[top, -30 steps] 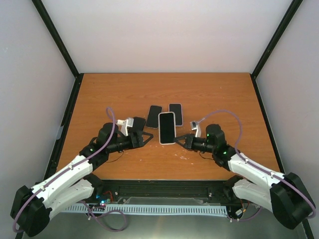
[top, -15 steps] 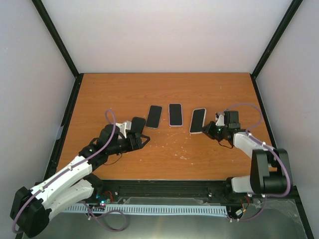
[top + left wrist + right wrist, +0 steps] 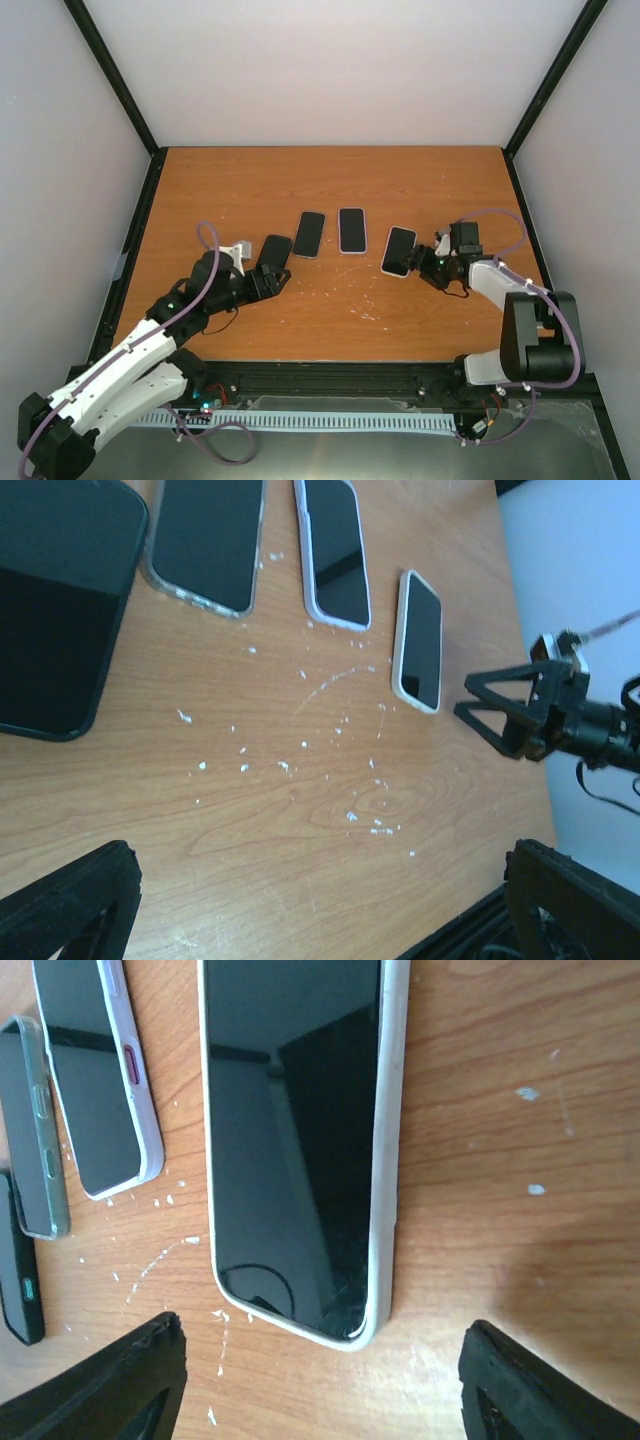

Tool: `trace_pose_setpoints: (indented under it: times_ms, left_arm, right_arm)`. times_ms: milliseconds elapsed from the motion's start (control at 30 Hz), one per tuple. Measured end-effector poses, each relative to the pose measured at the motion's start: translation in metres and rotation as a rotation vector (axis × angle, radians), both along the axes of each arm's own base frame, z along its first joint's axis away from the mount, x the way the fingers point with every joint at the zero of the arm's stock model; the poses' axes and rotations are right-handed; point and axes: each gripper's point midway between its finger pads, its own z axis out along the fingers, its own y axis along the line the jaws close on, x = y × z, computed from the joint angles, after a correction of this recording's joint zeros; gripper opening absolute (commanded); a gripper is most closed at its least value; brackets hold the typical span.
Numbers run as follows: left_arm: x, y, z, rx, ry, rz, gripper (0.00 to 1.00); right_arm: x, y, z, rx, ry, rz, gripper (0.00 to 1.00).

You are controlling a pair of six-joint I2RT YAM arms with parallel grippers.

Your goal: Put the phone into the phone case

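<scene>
The white-cased phone (image 3: 398, 250) lies flat on the wooden table (image 3: 330, 180), just ahead of the right gripper (image 3: 420, 265), whose fingers gape wide and empty. Leftward sit a pale-cased phone (image 3: 351, 230), what looks like a clear-cased phone (image 3: 309, 233), and a black phone (image 3: 274, 250) beside the left gripper (image 3: 275, 283), which is also spread wide.

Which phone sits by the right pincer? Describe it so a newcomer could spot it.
On the wooden table, four phones lie in a row. It is the rightmost phone, white-rimmed, just before the right pincer. Unlike the neighbouring phone, which lies straight, it is tilted.
</scene>
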Motion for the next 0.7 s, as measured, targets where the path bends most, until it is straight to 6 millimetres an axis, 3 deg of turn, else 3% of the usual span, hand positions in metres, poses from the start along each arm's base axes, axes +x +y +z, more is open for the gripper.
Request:
trace_pose_setpoints:
  times_ms: [100,367,700]
  left_arm:
    - [0.005,0.008,0.013,0.014,-0.014,0.057,1.00]
    - [0.011,0.026,0.057,0.025,-0.085,0.147,0.99]
    - [0.003,0.040,0.123,-0.032,-0.210,0.179,0.99]
  right_arm:
    - [-0.005,-0.004,0.012,-0.021,-0.009,-0.012,0.99]
    - [-0.019,-0.003,0.095,-0.026,-0.184,0.012,1.00]
    - [-0.071,0.004,0.195,-0.011,-0.478,0.076,1.00]
